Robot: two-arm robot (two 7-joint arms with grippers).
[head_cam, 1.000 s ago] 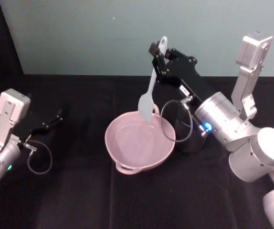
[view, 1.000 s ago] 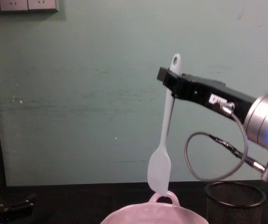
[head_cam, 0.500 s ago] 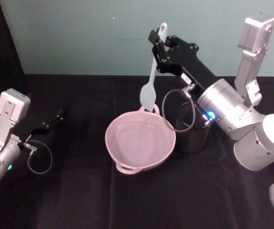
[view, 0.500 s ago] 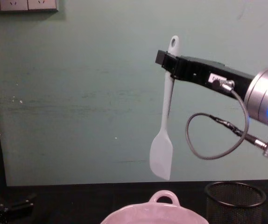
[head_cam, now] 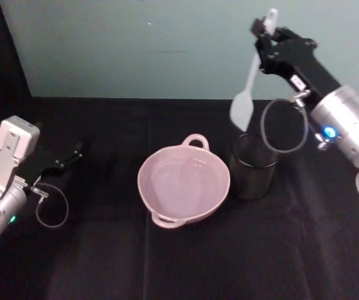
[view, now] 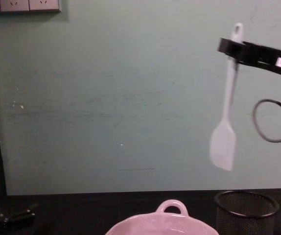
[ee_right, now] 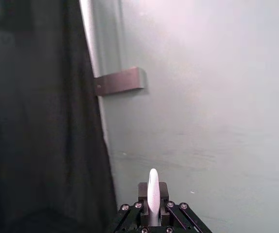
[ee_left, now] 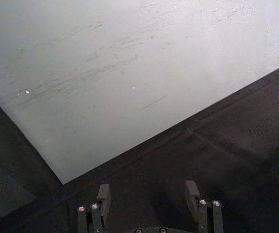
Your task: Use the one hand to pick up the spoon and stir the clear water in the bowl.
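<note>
From the head view, the right gripper pinches the spoon near its handle top, blade hanging above the mesh cup, beside the pink bowl whose water is barely discernible. The left gripper hovers above the table, far left. In the left wrist view its fingers are spread. The chest view shows the spoon's blade well above the cup.

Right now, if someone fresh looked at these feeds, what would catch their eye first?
The white spoon hanging blade-down, high in the air, pinched near its handle end by the right gripper, above the black mesh cup rather than the bowl. Next, the pink bowl mid-table, to the cup's left. The left gripper hovers low at the far left, fingers open.
</note>
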